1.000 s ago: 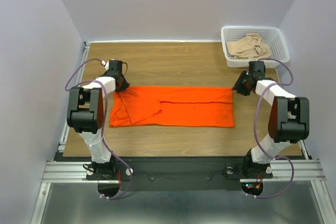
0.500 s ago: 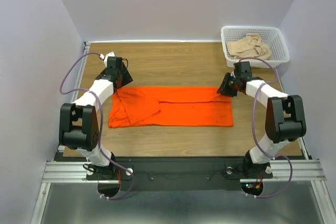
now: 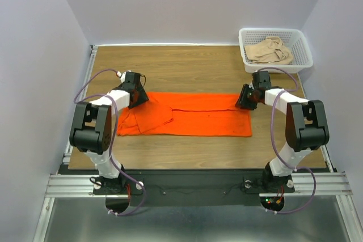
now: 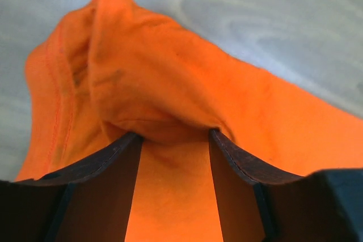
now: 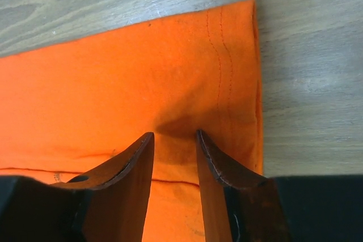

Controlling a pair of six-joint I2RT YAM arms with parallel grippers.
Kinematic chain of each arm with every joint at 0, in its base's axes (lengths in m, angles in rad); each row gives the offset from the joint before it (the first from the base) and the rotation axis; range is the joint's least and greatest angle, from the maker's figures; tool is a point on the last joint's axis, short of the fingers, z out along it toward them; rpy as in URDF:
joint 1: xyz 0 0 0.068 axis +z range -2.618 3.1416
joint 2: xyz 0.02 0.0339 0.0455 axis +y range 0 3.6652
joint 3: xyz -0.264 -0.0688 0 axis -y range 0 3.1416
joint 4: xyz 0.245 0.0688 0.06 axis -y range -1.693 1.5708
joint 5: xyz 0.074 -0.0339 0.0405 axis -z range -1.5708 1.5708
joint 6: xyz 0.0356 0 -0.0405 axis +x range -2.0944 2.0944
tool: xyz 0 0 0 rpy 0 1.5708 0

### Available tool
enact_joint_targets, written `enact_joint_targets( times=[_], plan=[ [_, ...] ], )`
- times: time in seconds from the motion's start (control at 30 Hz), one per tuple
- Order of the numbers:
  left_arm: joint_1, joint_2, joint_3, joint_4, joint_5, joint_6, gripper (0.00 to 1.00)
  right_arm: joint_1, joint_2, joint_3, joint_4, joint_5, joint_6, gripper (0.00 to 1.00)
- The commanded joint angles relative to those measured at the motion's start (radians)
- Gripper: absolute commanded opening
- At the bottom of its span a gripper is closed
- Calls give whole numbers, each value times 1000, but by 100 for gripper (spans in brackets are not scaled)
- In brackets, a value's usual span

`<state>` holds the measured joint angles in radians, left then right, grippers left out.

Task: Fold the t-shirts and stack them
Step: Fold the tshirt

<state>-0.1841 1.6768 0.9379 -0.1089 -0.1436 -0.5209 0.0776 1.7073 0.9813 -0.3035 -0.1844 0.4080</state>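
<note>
The left arm (image 3: pixel 91 131) and right arm (image 3: pixel 306 126) are built of white shells and black joints. Purple cables (image 3: pixel 273 123) are looped alongside; red and green lights (image 3: pixel 275 201) are seen at 6 o'clock of the right base (image 3: pixel 272 188).

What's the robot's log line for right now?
orange t-shirt: partly folded, flat | left fingers: open, on its far-left corner | right fingers: open, on its far-right corner | beige t-shirt: crumpled in basket
</note>
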Motion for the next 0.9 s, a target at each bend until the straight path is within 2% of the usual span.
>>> enact_joint_targets(
  times=[0.0, 0.07, 0.13, 0.17, 0.23, 0.27, 0.33, 0.37, 0.47, 0.5, 0.57, 0.63, 0.67, 0.73, 0.77, 0.8, 0.83, 0.87],
  plan=[
    [0, 115, 91, 23, 9, -5, 62, -1, -6, -65, -57, 2, -8, 42],
    [0, 196, 154, 6, 12, 8, 62, 1, -24, -85, -87, 3, 5, 42],
    [0, 262, 287, -18, 3, 41, 62, 4, -35, -122, -109, -16, 24, 43],
    [2, 337, 397, -50, 1, 50, 62, 10, -53, -133, -126, -20, 31, 45],
    [3, 417, 519, -80, 4, 91, 62, 51, -73, -157, -147, -20, 46, 45],
    [2, 496, 653, -113, -4, 102, 62, 71, -90, -162, -167, -20, 57, 45],
    [2, 611, 786, -159, 2, 131, 62, 157, -106, -168, -192, -41, 92, 47],
    [2, 648, 926, -178, 10, 137, 62, 190, -118, -165, -203, -49, 107, 47],
    [3, 783, 1176, -239, 48, 165, 65, 342, -141, -136, -239, -49, 161, 48],
    [2, 808, 1217, -241, 64, 176, 66, 411, -144, -124, -253, -43, 167, 48],
    [2, 840, 1280, -230, 76, 197, 69, 468, -152, -75, -302, -20, 164, 49],
    [3, 795, 1265, -197, 81, 216, 77, 522, -170, -34, -362, 15, 125, 51],
    [3, 761, 1203, -178, 70, 229, 80, 543, -179, 6, -379, 34, 106, 52],
    [3, 675, 1109, -137, 55, 236, 81, 556, -209, 40, -401, 71, 43, 54],
    [2, 578, 1058, -103, 43, 237, 81, 562, -218, 57, -411, 77, 23, 54],
    [3, 478, 958, -83, 10, 225, 81, 568, -221, 86, -414, 82, -21, 54],
    [0, 477, 908, -83, -8, 216, 81, 573, -221, 100, -416, 82, -21, 54],
    [-2, 386, 815, -75, -26, 205, 81, 576, -216, 115, -416, 86, -58, 54]
  ],
)
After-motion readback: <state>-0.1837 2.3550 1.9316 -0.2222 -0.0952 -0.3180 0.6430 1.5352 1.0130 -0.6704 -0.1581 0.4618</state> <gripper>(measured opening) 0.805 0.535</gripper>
